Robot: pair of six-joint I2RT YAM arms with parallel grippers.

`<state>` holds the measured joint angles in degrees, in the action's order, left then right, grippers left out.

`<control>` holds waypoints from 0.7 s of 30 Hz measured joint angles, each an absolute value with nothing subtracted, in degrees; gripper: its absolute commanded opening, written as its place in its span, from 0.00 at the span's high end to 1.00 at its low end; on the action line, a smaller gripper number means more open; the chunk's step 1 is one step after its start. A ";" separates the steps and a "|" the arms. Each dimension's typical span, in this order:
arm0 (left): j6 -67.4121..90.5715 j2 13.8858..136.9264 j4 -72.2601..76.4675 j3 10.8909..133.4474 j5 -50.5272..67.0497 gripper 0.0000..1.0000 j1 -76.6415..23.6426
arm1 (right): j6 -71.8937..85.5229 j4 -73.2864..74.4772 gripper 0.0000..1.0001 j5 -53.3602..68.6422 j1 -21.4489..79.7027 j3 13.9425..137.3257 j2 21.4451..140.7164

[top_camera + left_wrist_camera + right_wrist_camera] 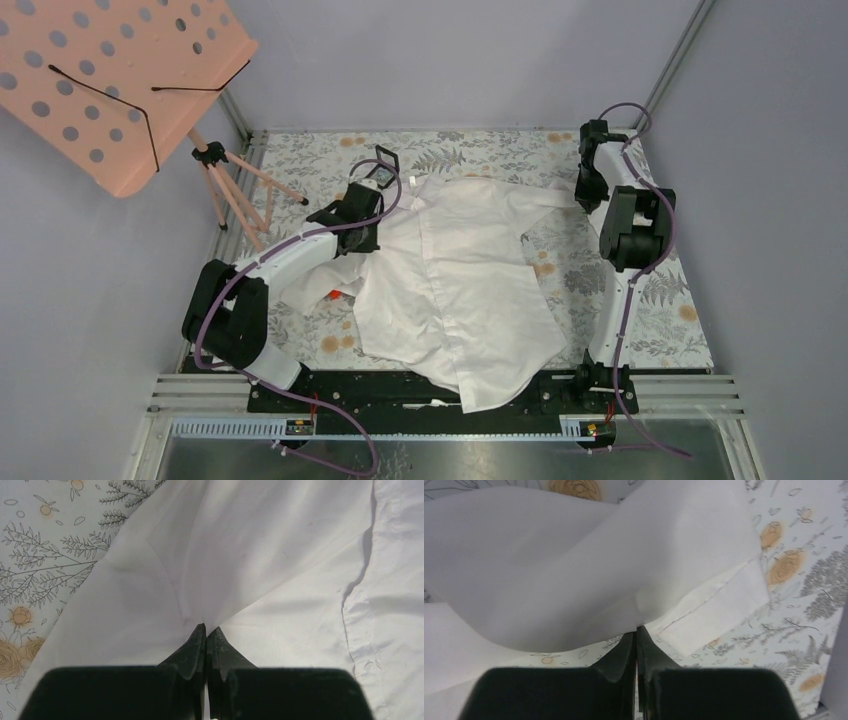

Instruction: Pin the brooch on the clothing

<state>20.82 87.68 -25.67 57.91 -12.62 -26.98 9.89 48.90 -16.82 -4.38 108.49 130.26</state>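
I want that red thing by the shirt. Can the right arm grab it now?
Probably not. The red thing lies beside the left arm, across the shirt, and the right gripper is shut on the sleeve.

My left arm (300, 245) and right arm (607, 322) are white tubes between bulky black joints, a lilac cable (198, 335) looping along each. My fingers (192, 652) are matte black wedges tapering to narrow tips above a broad black block

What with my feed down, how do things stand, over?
Left pincer shut on the shirt. Right pincer shut on its sleeve. Brooch not in sight. No obstruction seen.
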 measured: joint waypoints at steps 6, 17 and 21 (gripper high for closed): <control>21.50 87.46 -25.30 56.29 -11.16 1.00 -24.51 | 7.03 50.59 1.00 -22.04 -4.36 103.18 124.33; 22.79 87.15 -23.94 55.09 -10.44 1.00 -21.78 | 5.89 57.91 1.00 -32.38 -4.36 95.26 91.26; 23.59 86.13 -23.81 54.43 -10.44 1.00 -21.54 | 5.78 60.58 1.00 -35.24 -4.67 95.33 88.38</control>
<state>23.59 86.13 -23.81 54.43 -10.44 -21.54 5.78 60.58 -35.24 -4.67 95.33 88.38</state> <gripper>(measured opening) 0.013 0.014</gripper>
